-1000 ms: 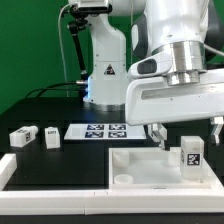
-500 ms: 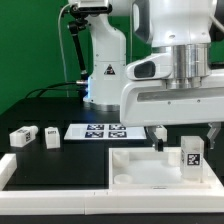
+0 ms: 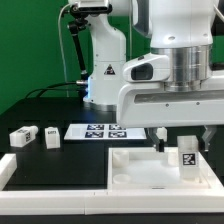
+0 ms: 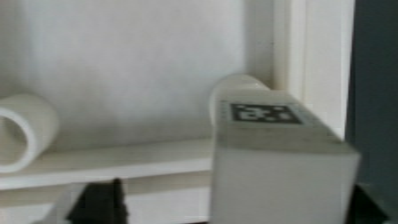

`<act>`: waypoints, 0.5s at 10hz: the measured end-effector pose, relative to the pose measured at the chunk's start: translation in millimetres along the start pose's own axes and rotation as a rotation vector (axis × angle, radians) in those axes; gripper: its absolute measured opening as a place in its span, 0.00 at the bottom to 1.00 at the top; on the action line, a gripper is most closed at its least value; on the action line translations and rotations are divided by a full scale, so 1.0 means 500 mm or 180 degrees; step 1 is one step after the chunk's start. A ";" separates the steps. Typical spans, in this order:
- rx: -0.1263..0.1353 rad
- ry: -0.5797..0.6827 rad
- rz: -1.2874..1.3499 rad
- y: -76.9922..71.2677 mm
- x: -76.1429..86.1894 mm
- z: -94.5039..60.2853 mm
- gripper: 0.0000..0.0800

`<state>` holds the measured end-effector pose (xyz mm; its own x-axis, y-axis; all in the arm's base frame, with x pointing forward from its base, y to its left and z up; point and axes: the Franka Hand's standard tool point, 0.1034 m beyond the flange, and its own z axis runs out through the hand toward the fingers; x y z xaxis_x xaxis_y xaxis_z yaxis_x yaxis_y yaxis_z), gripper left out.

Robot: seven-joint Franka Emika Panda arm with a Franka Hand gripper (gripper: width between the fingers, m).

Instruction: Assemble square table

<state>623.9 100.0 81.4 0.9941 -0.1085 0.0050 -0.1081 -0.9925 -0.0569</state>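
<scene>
Lying on the matte black tabletop (image 3: 75, 150) at the exterior view's left were a small boxy white leg block (image 3: 20, 136) and a second block (image 3: 52, 137), each with a printed tag. Next came the flat marker board (image 3: 100, 130), thin and checkered with black squares. Further right sat the square top (image 3: 135, 168), smooth white plastic with a raised rim, and a third block (image 3: 187, 157) stood upright on it, tagged on its face. The gripper (image 3: 183, 140) hung over that block with its jaws wide apart, straddling it and holding nothing. The wrist view showed a dark finger (image 4: 103, 200) clear of the block's flat side.
</scene>
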 end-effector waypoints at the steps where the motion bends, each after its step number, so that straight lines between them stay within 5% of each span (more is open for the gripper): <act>1: 0.0001 -0.0001 0.0219 -0.002 -0.001 0.000 0.46; 2: 0.0000 -0.0002 0.0426 -0.003 -0.001 0.001 0.36; 5: 0.0003 -0.0005 0.0992 -0.006 -0.002 0.001 0.36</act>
<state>623.1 103.2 80.9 0.9131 -0.4075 -0.0143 -0.4076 -0.9114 -0.0563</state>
